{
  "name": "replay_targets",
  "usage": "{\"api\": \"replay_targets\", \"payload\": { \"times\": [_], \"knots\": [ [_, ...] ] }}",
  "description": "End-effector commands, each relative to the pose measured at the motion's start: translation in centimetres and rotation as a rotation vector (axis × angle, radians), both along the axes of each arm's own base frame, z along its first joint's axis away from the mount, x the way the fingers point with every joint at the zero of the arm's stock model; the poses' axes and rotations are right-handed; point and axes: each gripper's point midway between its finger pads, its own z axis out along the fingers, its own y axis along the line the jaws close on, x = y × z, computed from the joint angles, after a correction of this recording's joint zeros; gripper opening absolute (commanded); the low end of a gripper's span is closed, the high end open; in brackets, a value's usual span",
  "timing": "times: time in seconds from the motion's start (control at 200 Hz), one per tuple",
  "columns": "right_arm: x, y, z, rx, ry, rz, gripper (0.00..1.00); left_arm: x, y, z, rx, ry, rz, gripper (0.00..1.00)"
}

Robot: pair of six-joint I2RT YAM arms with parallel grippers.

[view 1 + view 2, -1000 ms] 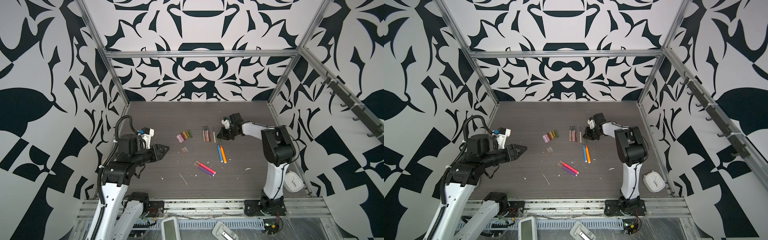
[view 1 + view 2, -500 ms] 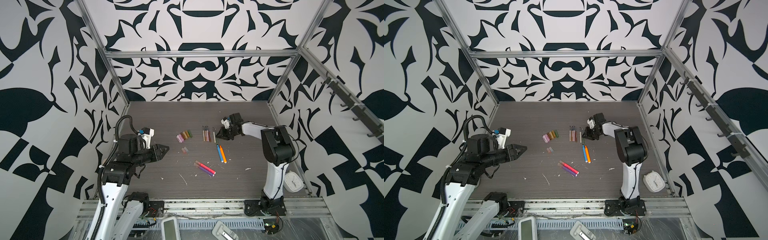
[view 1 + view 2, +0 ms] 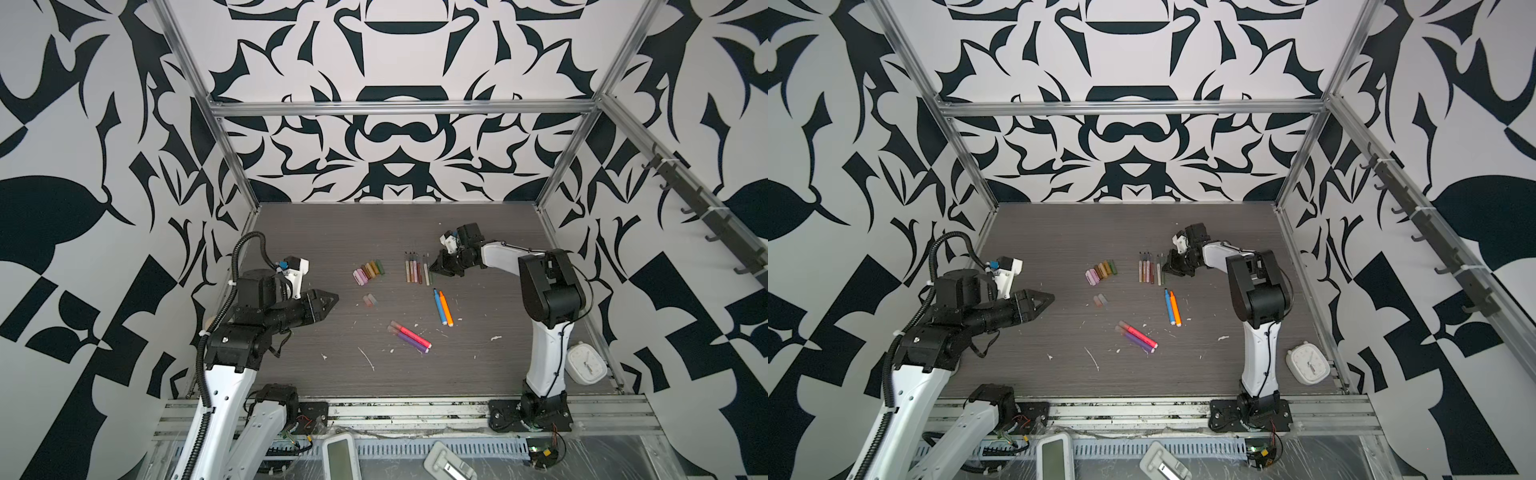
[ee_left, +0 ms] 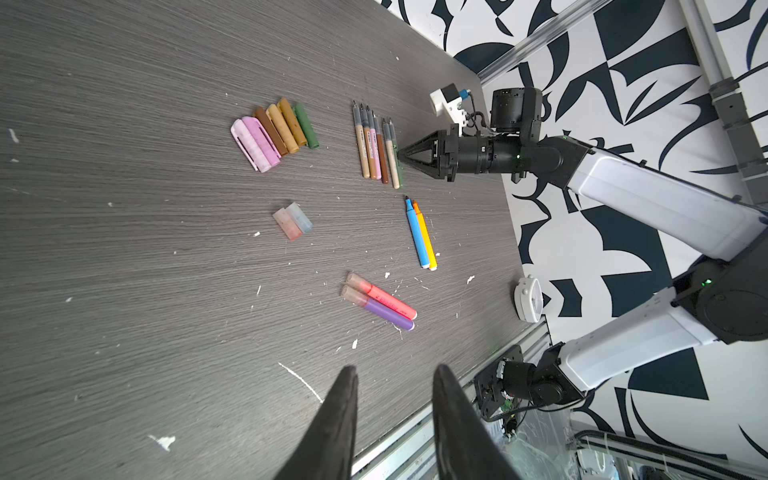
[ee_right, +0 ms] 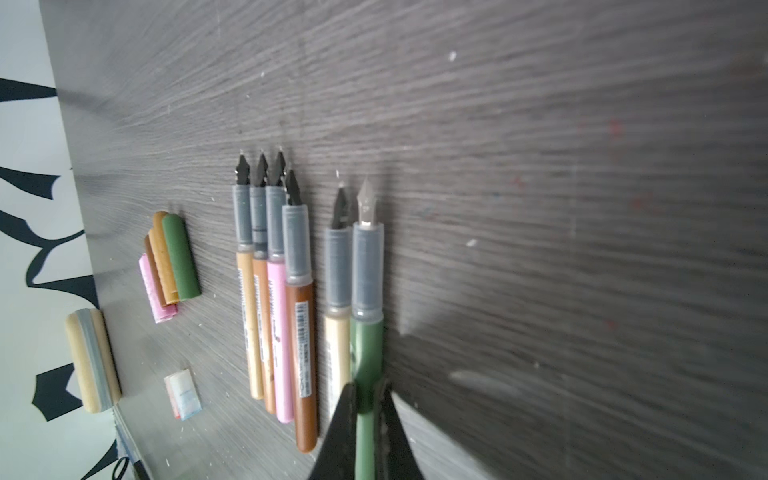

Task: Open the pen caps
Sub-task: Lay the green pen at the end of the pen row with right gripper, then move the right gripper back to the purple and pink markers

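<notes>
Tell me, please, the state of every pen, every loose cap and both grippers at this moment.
green pen: uncapped, gripped.
five other thin pens: uncapped, lying side by side.
blue pen: uncapped, lying.
orange pen: uncapped, lying.
pink pen: capped.
purple pen: capped.
six coloured caps: off, in a row.
two translucent caps: off, lying together.
left gripper: open, empty.
right gripper: shut on the green pen.

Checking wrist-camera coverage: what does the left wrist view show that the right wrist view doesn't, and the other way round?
Only left wrist: the blue and orange pens, the capped pink and purple pens, the white clock, the open left claw. Only right wrist: close up, the right claw shut on the green pen. Both: the uncapped thin pens, the loose caps, the table.
</notes>
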Motion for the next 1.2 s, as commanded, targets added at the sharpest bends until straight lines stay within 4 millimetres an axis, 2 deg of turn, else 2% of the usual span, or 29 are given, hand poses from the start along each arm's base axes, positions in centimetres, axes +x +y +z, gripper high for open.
{"api": "replay_targets", "payload": {
  "times": [0.0,0.225,0.565,0.63,0.775,0.93,1.065,1.145,1.195],
  "knots": [
    [0.2,0.7,-0.1,-0.009,0.006,-0.001,0.12,-0.3,-0.1,-0.1,-0.002,0.0,-0.008,0.34],
    [0.3,1.5,-0.2,-0.006,0.006,0.003,0.12,-0.4,-0.1,-0.2,-0.001,0.0,-0.007,0.34],
    [0.1,1.5,0.2,-0.005,0.0,0.007,0.27,-0.4,-0.1,-0.2,-0.001,-0.002,-0.008,0.34],
    [0.1,1.5,0.4,-0.005,-0.007,0.009,0.32,-0.3,-0.1,-0.2,-0.001,-0.001,-0.008,0.34],
    [0.1,1.6,1.6,-0.001,-0.034,0.017,0.41,-0.4,0.0,-0.2,-0.001,-0.001,-0.007,0.34],
    [-0.1,1.2,3.9,-0.012,-0.077,0.021,0.42,-0.3,0.0,-0.2,0.001,-0.002,-0.006,0.33],
    [-1.4,0.7,6.4,-0.014,-0.121,0.017,0.42,-0.3,0.0,-0.2,0.004,-0.003,-0.002,0.33],
    [-3.5,0.4,6.5,-0.049,-0.131,0.031,0.42,-0.3,0.1,-0.2,0.004,-0.002,0.0,0.33],
    [-5.6,0.8,6.3,-0.096,-0.135,0.07,0.41,-0.3,0.1,-0.2,0.005,-0.004,0.001,0.33]
  ]
}}
